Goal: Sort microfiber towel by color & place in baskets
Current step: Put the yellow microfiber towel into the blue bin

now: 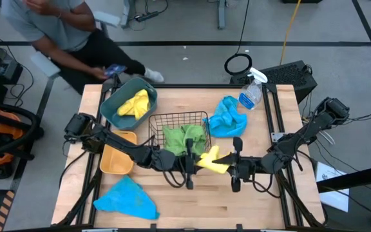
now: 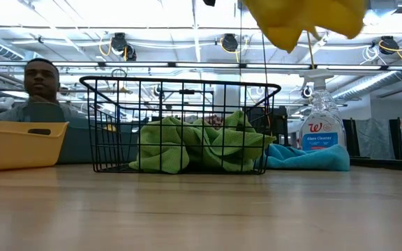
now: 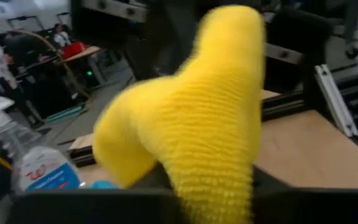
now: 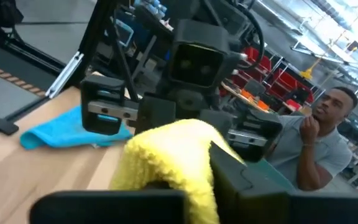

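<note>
A yellow towel (image 1: pixel 212 161) hangs bunched in the air between my two grippers, just in front of the black wire basket (image 1: pixel 179 132), which holds green towels (image 1: pixel 185 138). My left gripper (image 1: pixel 197 162) is shut on the towel's left end and my right gripper (image 1: pixel 230 165) on its right end. The teal tub (image 1: pixel 124 106) at the far left holds another yellow towel (image 1: pixel 136 103). The yellow-orange bin (image 1: pixel 116 158) stands in front of the tub. One blue towel (image 1: pixel 227 117) lies at the far right and another (image 1: pixel 127 198) at the near left. My left gripper pinches the yellow towel's left end (image 3: pixel 219 190) between its two fingers, coming level from the table's left. The cloth bulges up and out beyond the fingers, clear of the table (image 2: pixel 306 21). My right gripper pinches the towel's right end (image 4: pixel 166 177) between its two fingers, level from the table's right. The bunched cloth stands out ahead of the fingers toward the other gripper, lifted clear.
A clear spray bottle (image 1: pixel 251 93) stands at the far right, next to the blue towel. A person (image 1: pixel 63 26) sits beyond the table's far left corner. Bare wood lies along the near edge between the near blue towel and the right side.
</note>
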